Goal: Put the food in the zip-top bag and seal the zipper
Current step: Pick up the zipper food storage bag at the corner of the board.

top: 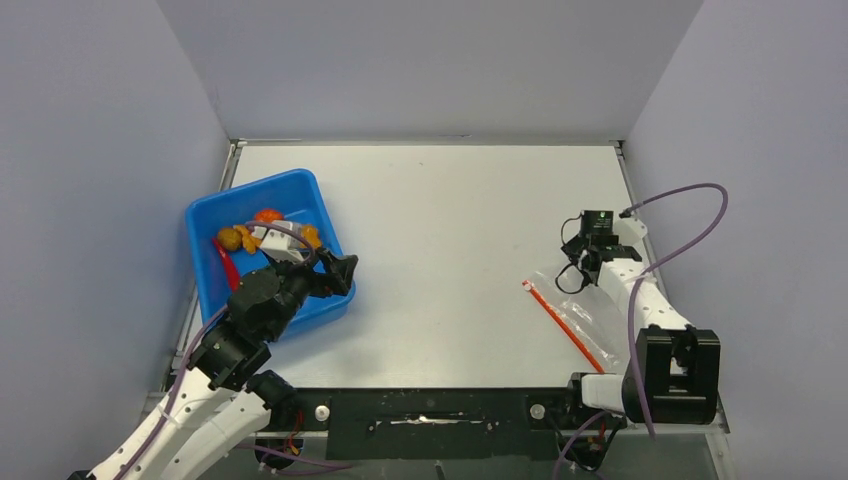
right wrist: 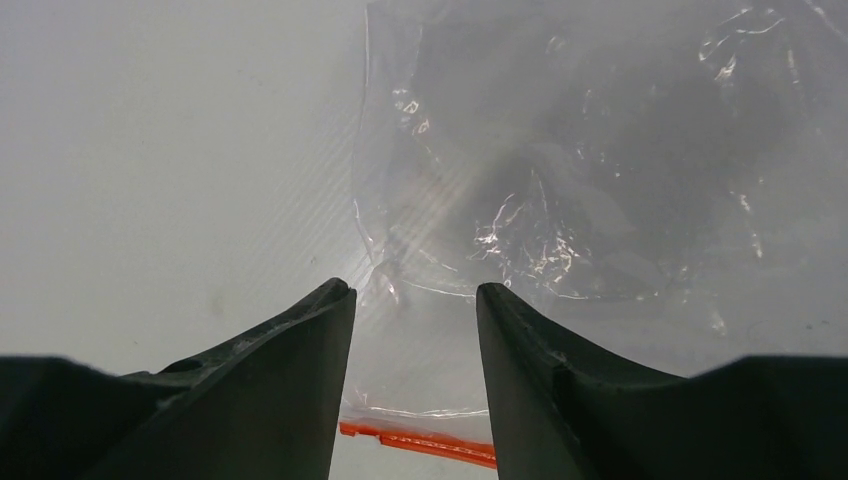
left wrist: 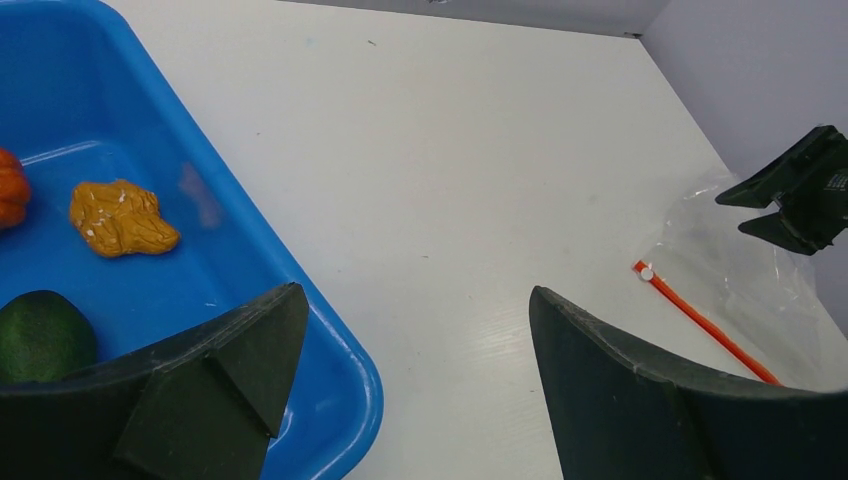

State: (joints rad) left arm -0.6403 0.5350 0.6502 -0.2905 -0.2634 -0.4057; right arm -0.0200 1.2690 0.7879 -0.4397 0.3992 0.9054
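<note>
The food lies in a blue tray (top: 300,185) at the left: an orange round fruit (top: 267,214), yellow-brown lumps (top: 230,238), and a slim red chili (top: 228,266). The left wrist view shows a lump (left wrist: 122,217), the orange fruit (left wrist: 8,188) and a dark green oval piece (left wrist: 40,335). My left gripper (top: 344,270) (left wrist: 418,292) is open and empty over the tray's near right corner. The clear zip-top bag (top: 592,312) (right wrist: 560,150) lies flat at the right, with its red-orange zipper (top: 566,326) (right wrist: 420,441) (left wrist: 705,322) along one edge. My right gripper (top: 577,274) (right wrist: 415,288) is open and empty just above the bag.
The blue tray (left wrist: 330,340) has a raised rim under my left fingers. Grey walls close the table at the back and on both sides. A purple cable (top: 690,215) loops from the right arm. Bare white table (top: 450,230) lies between tray and bag.
</note>
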